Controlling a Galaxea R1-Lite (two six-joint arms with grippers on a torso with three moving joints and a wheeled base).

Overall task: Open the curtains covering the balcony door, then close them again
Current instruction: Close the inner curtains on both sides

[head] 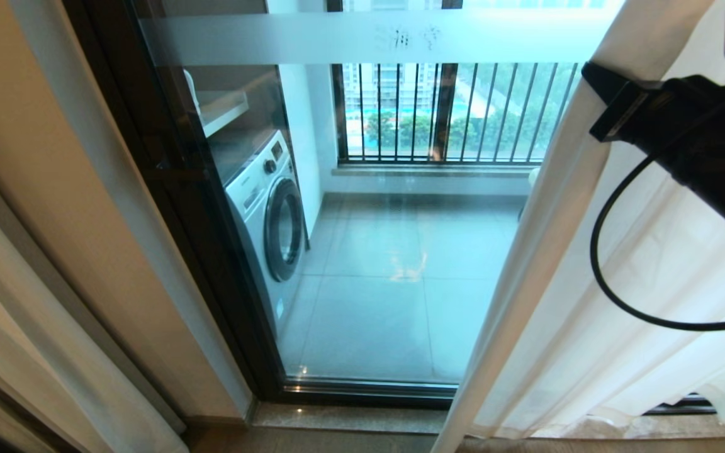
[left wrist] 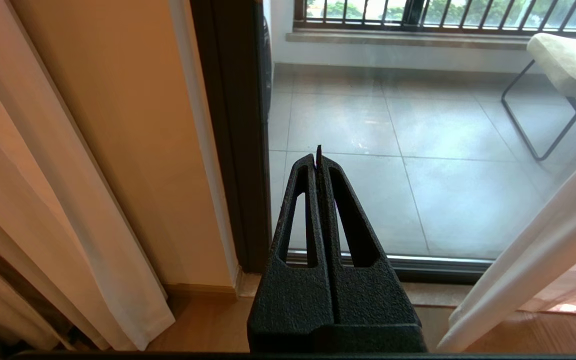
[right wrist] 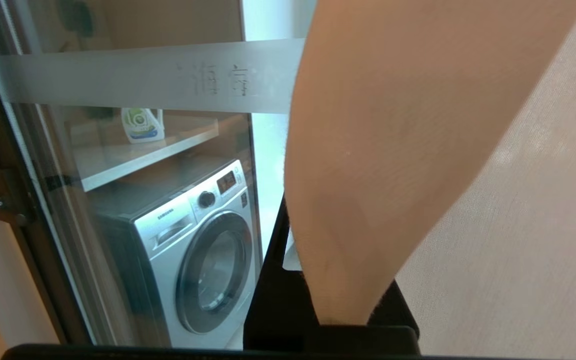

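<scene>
Between the dark door frame [head: 211, 251] and the curtain [head: 557, 251], bare glass [head: 387, 283] blocks any reach through.

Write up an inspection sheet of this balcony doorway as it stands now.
Surface: wooden floor and stone sill at the door.
Job's things: sheer curtain gathered right; balcony door glass mostly uncovered, shut.
Clutter: nothing seen indoors.
Grippers: right gripper shut on the curtain's fold; left gripper shut, empty, low before the glass.
Cables: black cable loops from the right arm across the curtain.
Surroundings: tan drape left; washing machine, detergent bottle, chair, railing on the balcony.
</scene>
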